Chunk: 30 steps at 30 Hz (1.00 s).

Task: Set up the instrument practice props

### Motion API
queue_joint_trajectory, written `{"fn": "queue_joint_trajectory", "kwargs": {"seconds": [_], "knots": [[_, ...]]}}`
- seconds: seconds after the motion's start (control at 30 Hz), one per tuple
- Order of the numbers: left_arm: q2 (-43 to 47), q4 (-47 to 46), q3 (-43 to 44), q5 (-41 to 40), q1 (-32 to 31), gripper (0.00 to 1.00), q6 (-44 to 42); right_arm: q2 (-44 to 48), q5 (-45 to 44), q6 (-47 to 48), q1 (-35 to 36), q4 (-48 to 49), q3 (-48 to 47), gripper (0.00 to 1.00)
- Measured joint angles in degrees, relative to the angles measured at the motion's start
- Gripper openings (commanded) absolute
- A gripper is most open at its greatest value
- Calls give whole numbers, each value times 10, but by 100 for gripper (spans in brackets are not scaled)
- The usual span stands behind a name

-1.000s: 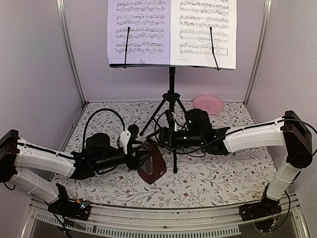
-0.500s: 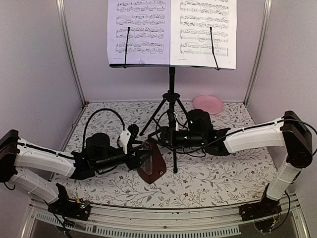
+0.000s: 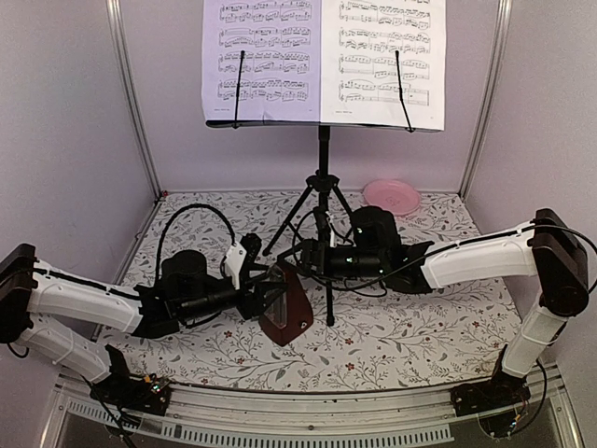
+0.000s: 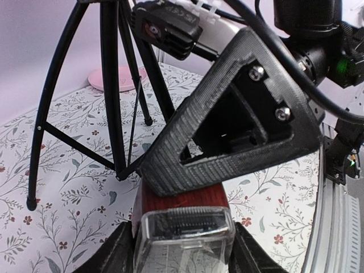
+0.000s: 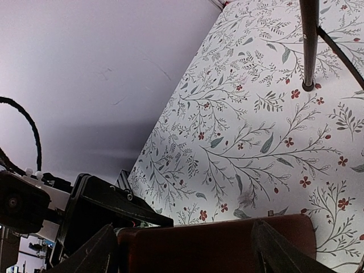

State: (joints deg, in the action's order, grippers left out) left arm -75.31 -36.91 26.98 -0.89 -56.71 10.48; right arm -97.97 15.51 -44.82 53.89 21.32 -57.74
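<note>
The black music stand (image 3: 324,177) stands on its tripod legs at the back centre. Two white sheet-music pages (image 3: 263,61) (image 3: 382,61) rest side by side on its desk. The dark red-brown pyramid metronome (image 3: 287,314) stands on the floral cloth in front of the stand. My left gripper (image 3: 267,297) reaches in from the left and is shut on its clear-fronted upper part. My right gripper (image 3: 291,272) reaches in from the right, its fingers on either side of the metronome's top (image 5: 227,247). One grey right finger (image 4: 227,125) lies over the red wood.
A pink round plate (image 3: 392,195) lies at the back right by the wall. The tripod legs (image 4: 111,85) spread just behind the metronome, one foot (image 5: 307,86) close to my right gripper. White walls enclose the left, back and right sides.
My right gripper has closed slightly over the metronome's top. The left arm, metronome, stand and pages have not moved.
</note>
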Motion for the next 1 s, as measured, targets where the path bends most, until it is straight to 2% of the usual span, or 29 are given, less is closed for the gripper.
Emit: {"fn": "queue_joint_trajectory", "kwargs": {"seconds": [1.0], "knots": [[30, -63, -63, 3, -3, 21, -9, -12, -17, 26, 19, 65, 26, 73]]}}
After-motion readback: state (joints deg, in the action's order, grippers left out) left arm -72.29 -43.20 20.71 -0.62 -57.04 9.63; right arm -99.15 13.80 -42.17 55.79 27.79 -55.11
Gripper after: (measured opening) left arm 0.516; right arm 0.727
